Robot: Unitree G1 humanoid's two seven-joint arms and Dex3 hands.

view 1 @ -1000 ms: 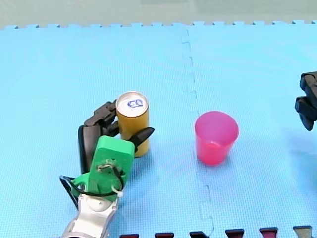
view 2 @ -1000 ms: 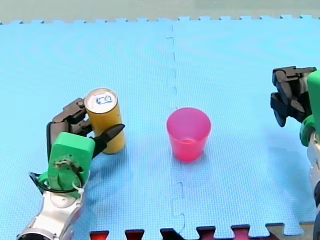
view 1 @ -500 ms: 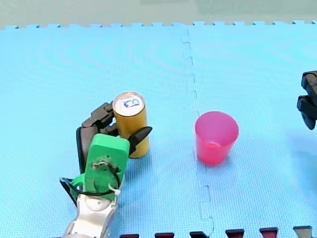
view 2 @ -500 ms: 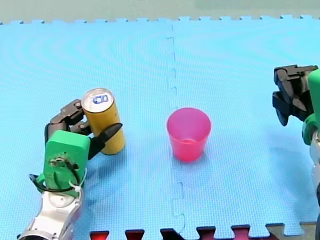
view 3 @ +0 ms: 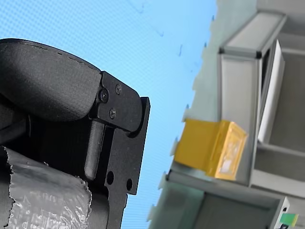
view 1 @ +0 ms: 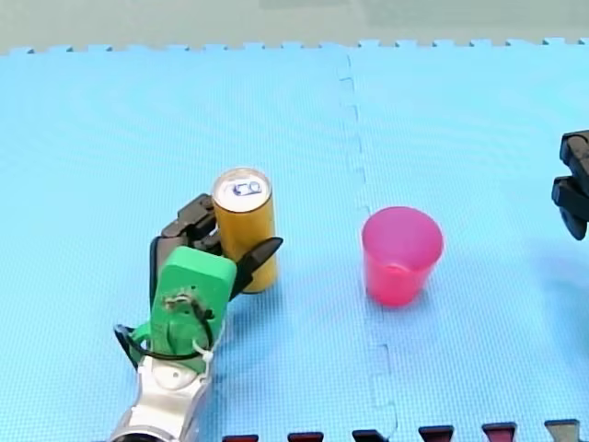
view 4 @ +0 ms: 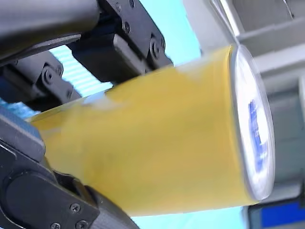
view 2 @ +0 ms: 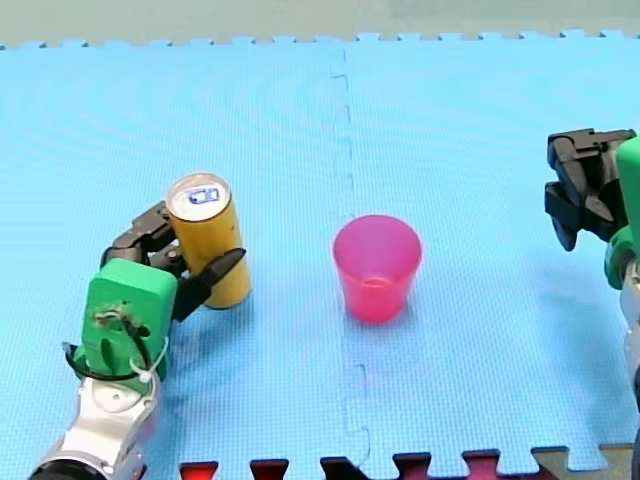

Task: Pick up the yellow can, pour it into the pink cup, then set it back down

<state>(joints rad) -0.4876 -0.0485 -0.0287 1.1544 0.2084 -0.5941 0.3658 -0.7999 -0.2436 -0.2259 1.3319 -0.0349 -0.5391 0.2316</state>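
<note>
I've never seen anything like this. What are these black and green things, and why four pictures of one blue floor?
It is a humanoid robot with two three-fingered hands. Two pictures look down from its head at a blue foam mat; two come from cameras at its wrists. On the mat are a yellow can and a pink cup. The left hand grips the can, as the second wrist view shows up close. The right hand is at the mat's right edge, away from both.

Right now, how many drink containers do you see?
2: yellow can, gripped by the left hand, left of centre; pink cup near the middle; right hand at the right edge.
</note>
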